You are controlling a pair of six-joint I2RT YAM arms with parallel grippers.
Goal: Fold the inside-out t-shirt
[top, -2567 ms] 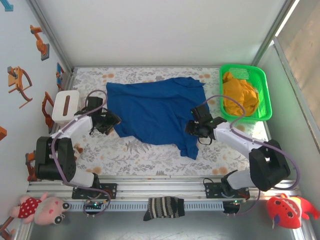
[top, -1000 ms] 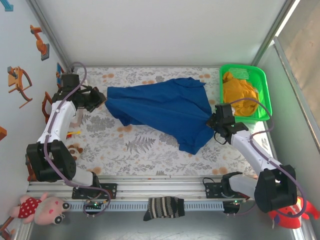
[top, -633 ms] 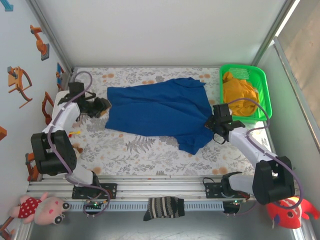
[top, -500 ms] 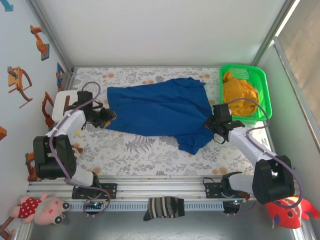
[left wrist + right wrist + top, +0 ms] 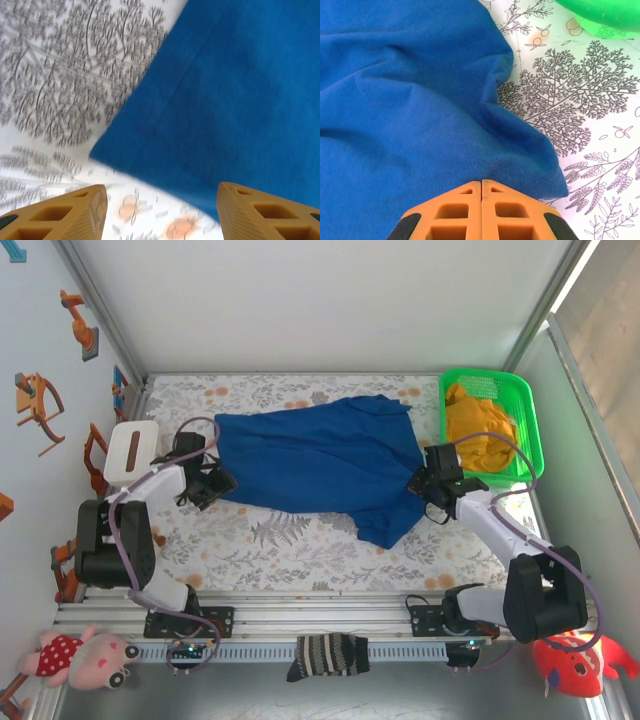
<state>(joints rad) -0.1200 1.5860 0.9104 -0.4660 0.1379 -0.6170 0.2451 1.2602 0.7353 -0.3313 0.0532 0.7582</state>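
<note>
The royal-blue t-shirt (image 5: pixel 320 465) lies spread across the middle of the floral table cover, its long side running left to right. My left gripper (image 5: pixel 213 485) hovers at the shirt's left hem, open. In the left wrist view the gripper (image 5: pixel 160 212) has its orange fingers (image 5: pixel 75 212) wide apart, and the blue shirt (image 5: pixel 225 100) has its edge just ahead of them. My right gripper (image 5: pixel 426 483) sits at the shirt's right edge. In the right wrist view the gripper (image 5: pixel 481 183) is shut, and the shirt (image 5: pixel 410 100) wrinkles toward its tips.
A green basket (image 5: pixel 527 430) holding a mustard-yellow garment (image 5: pixel 478 430) stands at the back right, close to my right arm, and the basket's (image 5: pixel 600 15) corner shows in the right wrist view. A white box (image 5: pixel 132 452) sits at the left edge. A striped sock (image 5: pixel 328 655) hangs on the front rail.
My left gripper carried the shirt's left edge out to the left, let go and now stands open beside it. The right gripper stayed at the right edge.
</note>
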